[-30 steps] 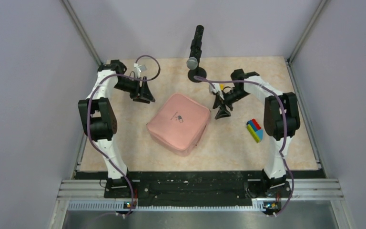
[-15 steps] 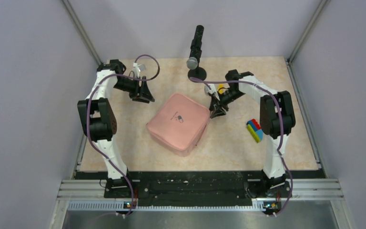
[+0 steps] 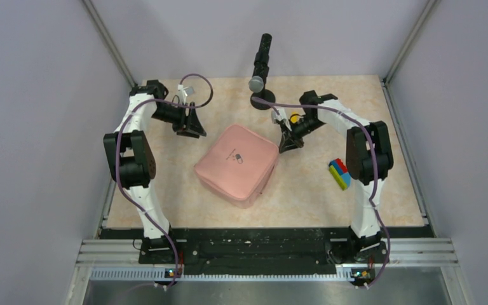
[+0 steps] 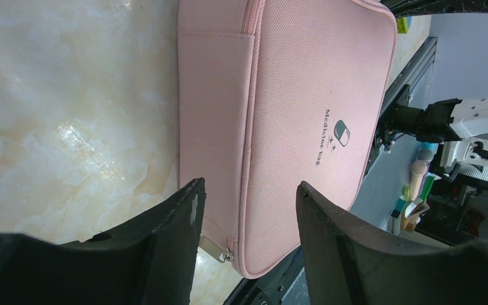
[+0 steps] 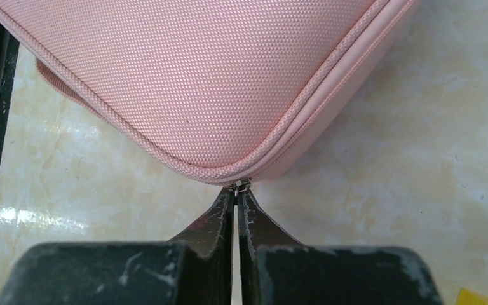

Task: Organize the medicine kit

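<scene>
One medicine kit [image 3: 236,163], perhaps one brick-block [image 3: 339,173]

kit [image 5: 229,76]: we see matt pink woven cloth
zip pull [image 5: 244,185]: silvery metal
surface [image 5: 387,178]: we find it glossy, smooth, marbled beige
right gripper [image 5: 236,196]: matt black plastic, scuffed

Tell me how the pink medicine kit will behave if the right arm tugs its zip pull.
Probably soft: the medicine kit is woven fabric with rounded corners, so it should flex. Lying flat on the smooth table, unpinned, it may slide toward the right gripper, shut on the zip pull, rather than unzip.
</scene>
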{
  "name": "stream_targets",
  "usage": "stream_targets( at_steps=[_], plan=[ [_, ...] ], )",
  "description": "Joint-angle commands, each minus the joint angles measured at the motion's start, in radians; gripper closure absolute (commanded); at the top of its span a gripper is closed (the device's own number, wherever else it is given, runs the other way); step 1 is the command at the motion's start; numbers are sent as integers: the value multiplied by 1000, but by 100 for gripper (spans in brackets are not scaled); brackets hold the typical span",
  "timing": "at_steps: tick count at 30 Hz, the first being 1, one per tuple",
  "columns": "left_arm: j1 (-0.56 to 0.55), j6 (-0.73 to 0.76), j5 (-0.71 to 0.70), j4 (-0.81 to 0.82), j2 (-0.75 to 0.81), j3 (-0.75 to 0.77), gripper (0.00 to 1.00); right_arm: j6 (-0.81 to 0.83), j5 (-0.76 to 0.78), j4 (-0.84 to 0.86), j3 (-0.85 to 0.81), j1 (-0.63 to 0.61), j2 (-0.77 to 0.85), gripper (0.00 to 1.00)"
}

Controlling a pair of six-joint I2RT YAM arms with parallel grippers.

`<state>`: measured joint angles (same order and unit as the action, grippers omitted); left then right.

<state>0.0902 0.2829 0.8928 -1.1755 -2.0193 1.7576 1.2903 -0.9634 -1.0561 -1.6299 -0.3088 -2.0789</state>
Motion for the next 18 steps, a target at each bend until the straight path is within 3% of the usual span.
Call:
stream_targets(
  at_steps=[1, 4, 11, 18],
  plan=[
    [2, -11, 19, 25, 41, -3, 41, -159, 37, 57, -63, -25, 29, 100],
    [2, -56, 23, 99, 60, -22, 42, -300, 238, 125, -67, -52, 53, 100],
    [2, -359, 8, 465, 143, -194, 41, -306, 559, 160, -51, -132, 94, 100],
    [-27, -580, 69, 783, 113, -281, 39, -285, 724, 195, -60, -187, 111, 100]
  ],
)
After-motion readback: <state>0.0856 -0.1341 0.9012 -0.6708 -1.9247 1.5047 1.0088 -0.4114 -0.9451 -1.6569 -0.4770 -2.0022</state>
